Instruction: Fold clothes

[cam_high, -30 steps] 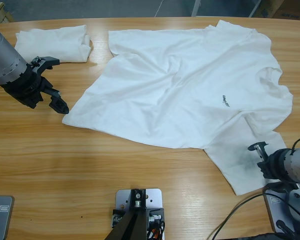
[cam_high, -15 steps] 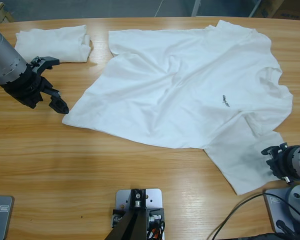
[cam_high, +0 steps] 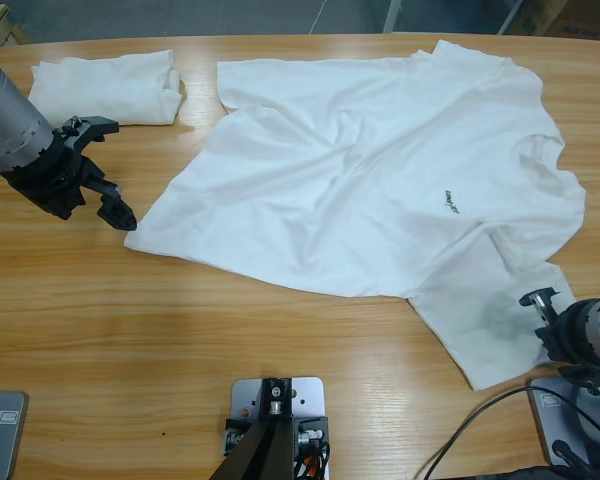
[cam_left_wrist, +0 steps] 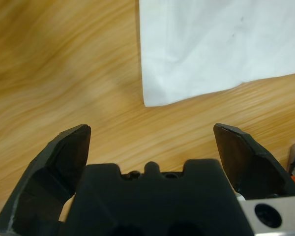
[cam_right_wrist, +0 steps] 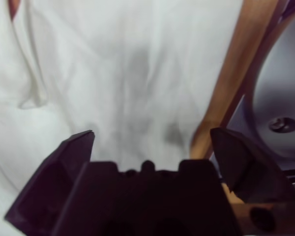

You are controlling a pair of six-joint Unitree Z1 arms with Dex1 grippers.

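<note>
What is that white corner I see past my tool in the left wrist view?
Observer: It's the bottom corner of a big white T-shirt, spread out wide.
Operator: Are there other clothes?
Observer: Yes, a smaller folded white garment lies apart from the T-shirt.
Operator: Where's the other tool?
Observer: The right tool is open above the T-shirt's opposite end.

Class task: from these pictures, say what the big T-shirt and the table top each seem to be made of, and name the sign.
T-shirt: looks like soft matte white cotton knit; it lies in loose creases and folds. Table: apparently wood or a wood-look laminate with a smooth, faintly glossy finish; flowing grain lines show, but not which.
</note>
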